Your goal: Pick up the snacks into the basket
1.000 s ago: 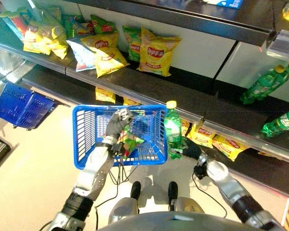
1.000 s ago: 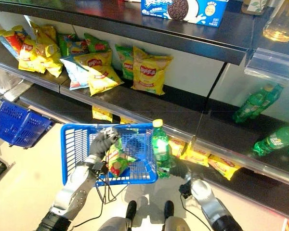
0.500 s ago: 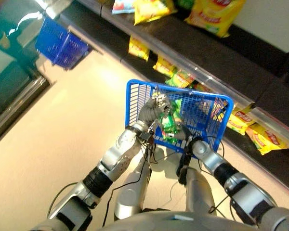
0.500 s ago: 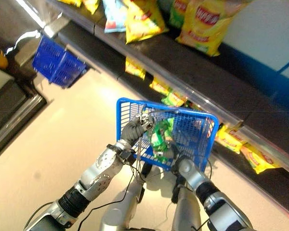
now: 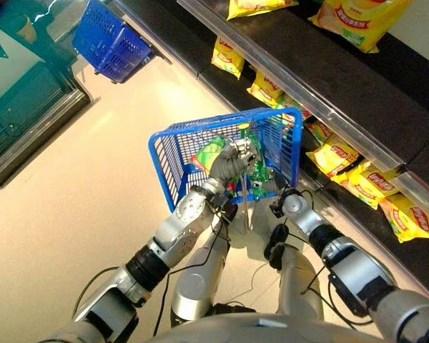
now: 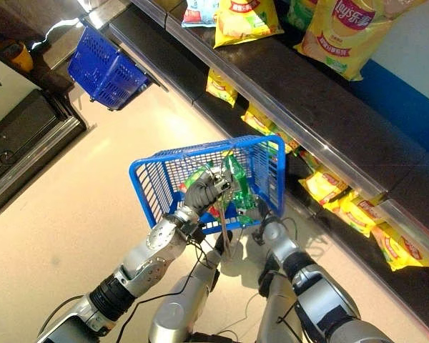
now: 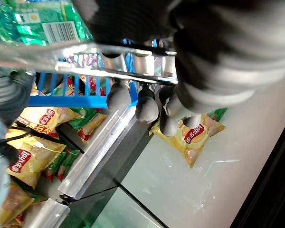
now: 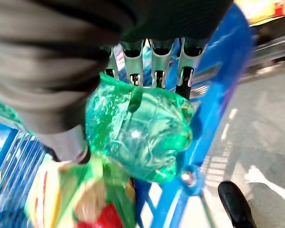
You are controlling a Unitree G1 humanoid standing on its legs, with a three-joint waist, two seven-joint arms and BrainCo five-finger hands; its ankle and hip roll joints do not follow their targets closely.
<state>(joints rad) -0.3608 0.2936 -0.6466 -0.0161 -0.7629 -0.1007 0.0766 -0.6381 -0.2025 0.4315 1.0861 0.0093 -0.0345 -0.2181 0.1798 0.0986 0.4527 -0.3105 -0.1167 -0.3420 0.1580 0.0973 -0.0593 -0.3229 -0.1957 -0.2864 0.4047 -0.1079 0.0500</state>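
Since the frame one second ago, the green bottle (image 8: 137, 137) has gone from upright beside the basket's outer wall to inside the blue basket (image 5: 173, 153); the camera has also swung, so the shelves now run diagonally across the upper right of the eye views.

Left robot hand (image 5: 232, 158): fingers curled round the basket's thin metal handle (image 7: 85, 69), carrying the basket above the floor (image 5: 71, 193). The left wrist view shows the dark fingertips (image 7: 147, 108) wrapped under the wire.

Right robot hand (image 6: 252, 211): reaching over the near rim of the basket. In the right wrist view its fingers (image 8: 156, 64) and thumb are half open round the base of the green bottle.

Basket contents: the green bottle leans against the wall nearest the shelves, and a green-and-red snack bag (image 8: 80, 199) lies beside it.

Surroundings:
- Yellow snack bags (image 5: 339, 153) lie along the lowest shelf (image 6: 357, 179), just beside the basket.
- Larger yellow bags (image 6: 347, 32) stand on the shelf above.
- A second blue basket (image 5: 111, 43) stands on the floor, well apart from the carried one.
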